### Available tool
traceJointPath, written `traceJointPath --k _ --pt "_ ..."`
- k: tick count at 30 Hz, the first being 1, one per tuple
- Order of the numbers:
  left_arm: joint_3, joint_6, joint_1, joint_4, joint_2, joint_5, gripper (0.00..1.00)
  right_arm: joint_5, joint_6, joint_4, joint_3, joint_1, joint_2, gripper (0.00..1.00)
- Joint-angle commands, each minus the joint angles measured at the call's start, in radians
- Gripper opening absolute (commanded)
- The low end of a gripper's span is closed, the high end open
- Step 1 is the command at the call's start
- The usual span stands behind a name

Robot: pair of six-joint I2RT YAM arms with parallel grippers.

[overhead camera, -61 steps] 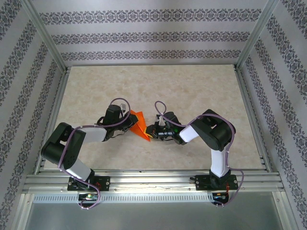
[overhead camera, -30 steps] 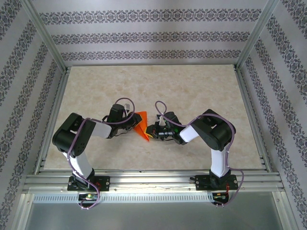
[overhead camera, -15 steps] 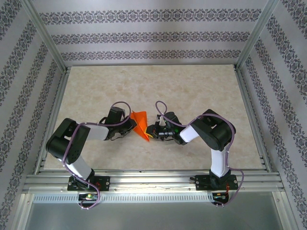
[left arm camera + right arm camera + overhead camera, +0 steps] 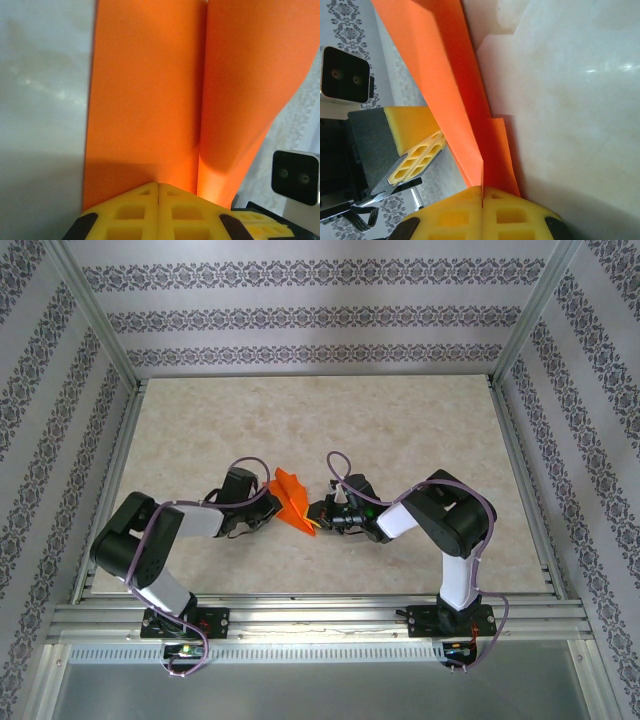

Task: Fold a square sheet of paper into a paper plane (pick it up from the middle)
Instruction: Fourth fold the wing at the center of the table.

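Note:
The orange paper plane (image 4: 292, 496), a folded sheet with a centre crease, is between both grippers in the middle of the table. My left gripper (image 4: 268, 502) is on its left side. In the left wrist view its yellow fingers (image 4: 130, 210) are shut, with the paper's flat flap (image 4: 142, 90) passing under their tips. My right gripper (image 4: 318, 513) is on the right side of the plane. It is shut on the crease of the paper (image 4: 470, 125), whose layers spread away from the pads. The left gripper's finger (image 4: 415, 150) is just behind the paper.
The beige tabletop (image 4: 400, 430) lies open beyond and to both sides of the grippers. Aluminium rails (image 4: 300, 615) frame the table, and patterned walls stand around it. The right wrist's camera block (image 4: 295, 177) is close by at the paper's right.
The left gripper has come down onto the left flap of the paper. The paper has tilted up and shifted slightly. The right gripper has kept its hold without moving.

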Motion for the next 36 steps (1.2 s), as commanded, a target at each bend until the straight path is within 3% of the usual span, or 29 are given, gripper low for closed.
traceJointPath --k 1,16,23,29,36 --pt "-0.039 -0.022 -0.013 -0.053 -0.019 -0.043 0.05 0.019 -0.01 -0.047 -0.007 0.008 -0.003 0.0" --pt "-0.044 -0.031 -0.018 -0.022 -0.061 -0.058 0.09 -0.045 -0.101 -0.115 0.05 0.033 0.014 0.0" --pt "-0.024 0.01 -0.018 -0.089 -0.14 -0.072 0.11 -0.045 -0.154 -0.19 0.07 0.038 0.0 0.0" --pt "-0.026 0.042 -0.022 0.025 -0.214 -0.04 0.1 -0.041 -0.137 -0.179 0.074 0.039 0.027 0.0" --pt "0.071 0.054 -0.023 0.089 -0.088 0.062 0.1 -0.037 -0.154 -0.22 0.081 0.041 0.024 0.0"
